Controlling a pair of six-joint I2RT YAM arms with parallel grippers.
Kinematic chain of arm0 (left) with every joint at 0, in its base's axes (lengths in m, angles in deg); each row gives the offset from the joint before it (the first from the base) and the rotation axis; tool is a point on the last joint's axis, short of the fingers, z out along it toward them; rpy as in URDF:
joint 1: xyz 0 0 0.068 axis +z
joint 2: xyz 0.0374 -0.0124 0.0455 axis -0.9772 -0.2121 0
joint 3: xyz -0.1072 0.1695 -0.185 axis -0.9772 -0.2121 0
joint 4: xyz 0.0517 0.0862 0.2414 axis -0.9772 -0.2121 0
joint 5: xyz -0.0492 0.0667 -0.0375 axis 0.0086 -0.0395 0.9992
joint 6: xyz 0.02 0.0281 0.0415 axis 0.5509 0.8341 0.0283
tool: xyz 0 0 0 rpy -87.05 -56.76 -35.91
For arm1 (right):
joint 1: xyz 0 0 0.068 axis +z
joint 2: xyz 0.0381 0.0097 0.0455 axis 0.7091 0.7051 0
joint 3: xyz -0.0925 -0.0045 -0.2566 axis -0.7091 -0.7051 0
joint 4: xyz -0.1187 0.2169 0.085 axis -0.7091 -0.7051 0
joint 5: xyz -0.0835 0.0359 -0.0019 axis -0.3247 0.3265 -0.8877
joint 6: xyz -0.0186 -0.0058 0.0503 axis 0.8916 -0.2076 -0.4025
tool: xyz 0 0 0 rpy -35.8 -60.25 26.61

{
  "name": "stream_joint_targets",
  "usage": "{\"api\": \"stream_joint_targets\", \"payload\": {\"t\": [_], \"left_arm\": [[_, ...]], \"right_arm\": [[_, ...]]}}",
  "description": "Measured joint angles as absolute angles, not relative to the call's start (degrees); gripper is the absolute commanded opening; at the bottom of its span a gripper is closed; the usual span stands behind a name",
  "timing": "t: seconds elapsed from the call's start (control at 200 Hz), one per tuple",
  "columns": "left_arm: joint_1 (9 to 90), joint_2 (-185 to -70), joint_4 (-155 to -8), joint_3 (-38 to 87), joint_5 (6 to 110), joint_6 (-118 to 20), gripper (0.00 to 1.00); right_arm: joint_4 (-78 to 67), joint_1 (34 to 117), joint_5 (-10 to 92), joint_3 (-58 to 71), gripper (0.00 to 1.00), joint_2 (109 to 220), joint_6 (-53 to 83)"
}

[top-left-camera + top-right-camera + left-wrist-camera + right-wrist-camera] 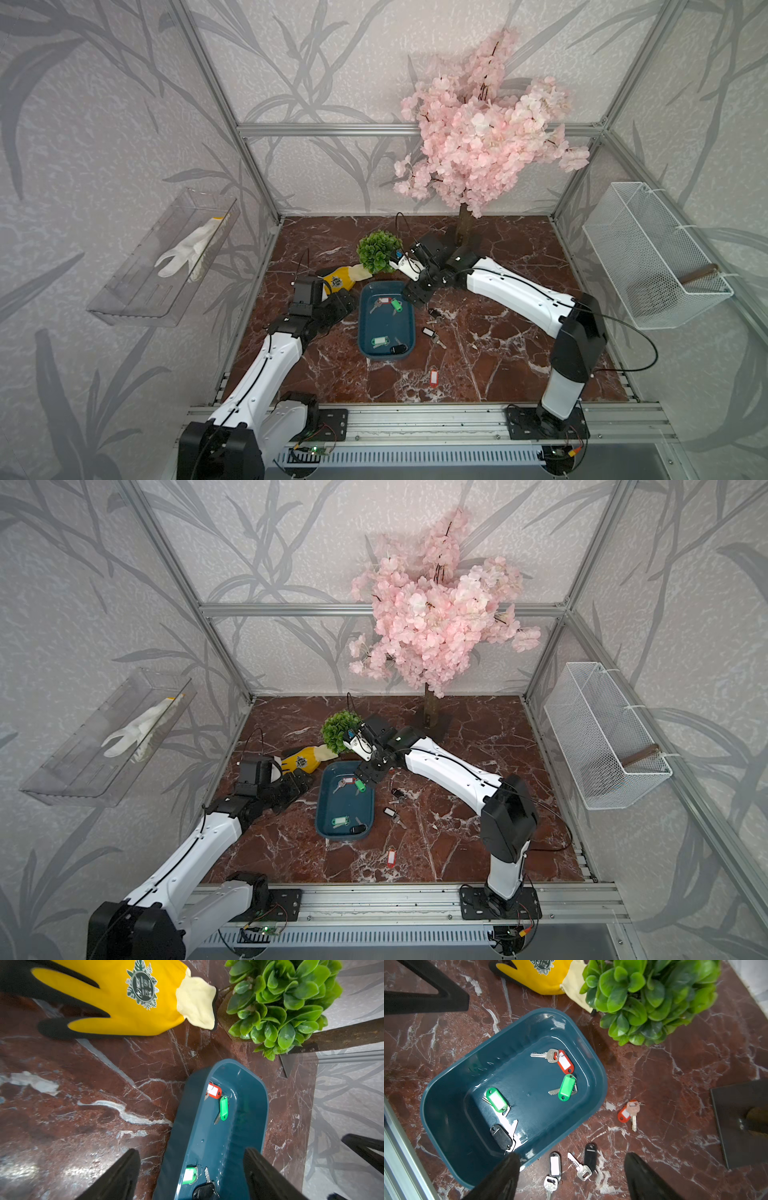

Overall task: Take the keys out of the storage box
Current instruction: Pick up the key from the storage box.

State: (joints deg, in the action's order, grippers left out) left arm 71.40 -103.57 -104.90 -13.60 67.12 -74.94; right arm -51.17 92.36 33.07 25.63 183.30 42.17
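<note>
Operator: While the left pincer (191, 1151) and right pincer (572, 1154) both stand open and empty, what does the storage box (452, 1105) hold?

Technician: One red-tagged key (563, 1060), two green-tagged keys (566, 1087), one black-tagged key (501, 1136). Box: glossy teal plastic, rounded rectangle, centred on the veined marble desk (498, 365). Loose keys (583, 1169) lie beside the box's right edge.

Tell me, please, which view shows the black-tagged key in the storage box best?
The right wrist view: the black-tagged key lies large and clear in the storage box. The left wrist view crops it at the edge; in both top views it is a dark speck.
</note>
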Motion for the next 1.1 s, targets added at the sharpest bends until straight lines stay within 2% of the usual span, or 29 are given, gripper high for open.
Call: {"api": "stream_joint_targets", "payload": {"t": [0.2,0.385,1.1], "left_arm": [[71.45,-111.39,-103.13,-13.60,73.59,-74.13,0.69],[70.99,-114.47,-103.26,-14.12,74.94,-73.15,0.64],[70.27,-117.38,-109.84,-12.98,68.23,-66.00,0.63]], "right_arm": [[-57.07,94.28,32.11,34.75,0.79,192.98,42.37],[-58.90,95.18,30.43,38.68,0.76,198.40,41.39],[-65.44,96.49,23.54,53.90,0.63,213.29,35.24]]}}
